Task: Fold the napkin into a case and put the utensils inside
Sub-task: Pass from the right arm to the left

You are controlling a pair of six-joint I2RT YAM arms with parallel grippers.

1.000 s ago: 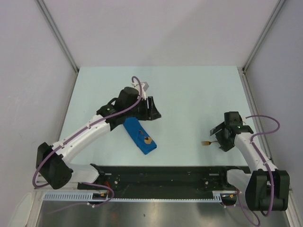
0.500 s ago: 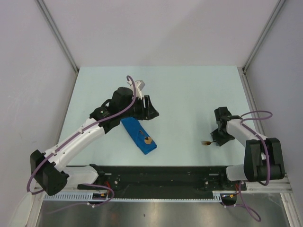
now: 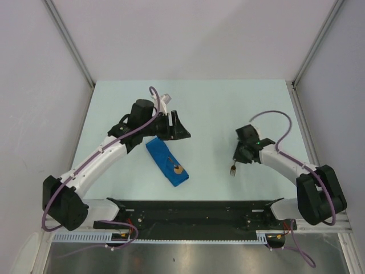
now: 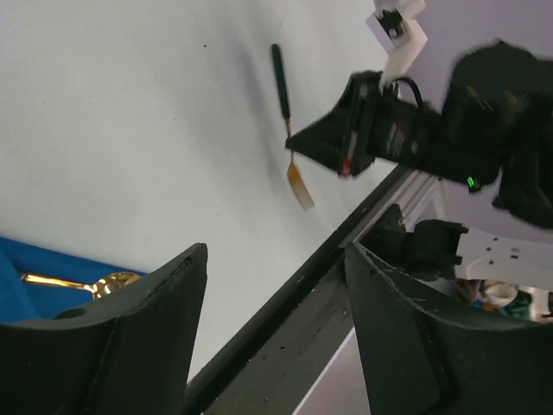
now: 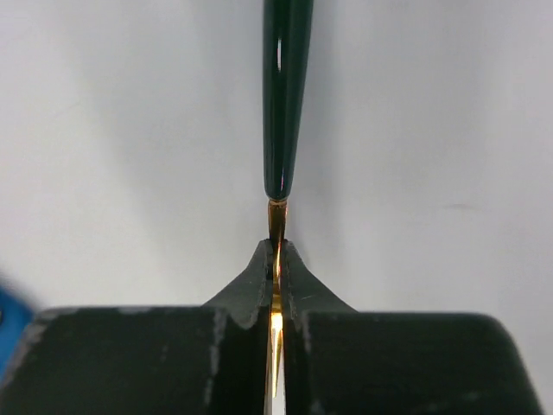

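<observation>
Seen from above, the right gripper point(image 3: 235, 161) has the fork point(image 3: 232, 169) pinched right of the desk's point(image 3: 228, 103) middle, toward the near edge, with the gold head pointing at that edge. The case point(image 3: 164, 161) lies slantwise left of the middle, well apart from the fork. The spoon point(image 3: 178, 169) shows its gold bowl at the case's near end, but I cannot tell whether it is tucked into the fold or only lying on top. The left gripper point(image 3: 183, 128) hangs wide and empty just past the case's far end, and to my eye it is the one thing that could get in the way. If the fork is brought in from that end, the two arms would crowd each other. In the left wrist view the fork seems to be off the surface, judging by the shadow beside its handle. It is held at the neck, with the long dark handle sticking out free, and the black rail point(image 4: 285, 285) along the near edge runs not far from the head. A swing of that handle could catch the soft cloth and drag the fold open, or nudge the spoon out. In the right wrist view the fingers point(image 5: 173, 363) are closed tight on the thin gold neck, edge-on. That is a very small hold on smooth metal, so I would worry about the fork pivoting or sliding out on the way across.
</observation>
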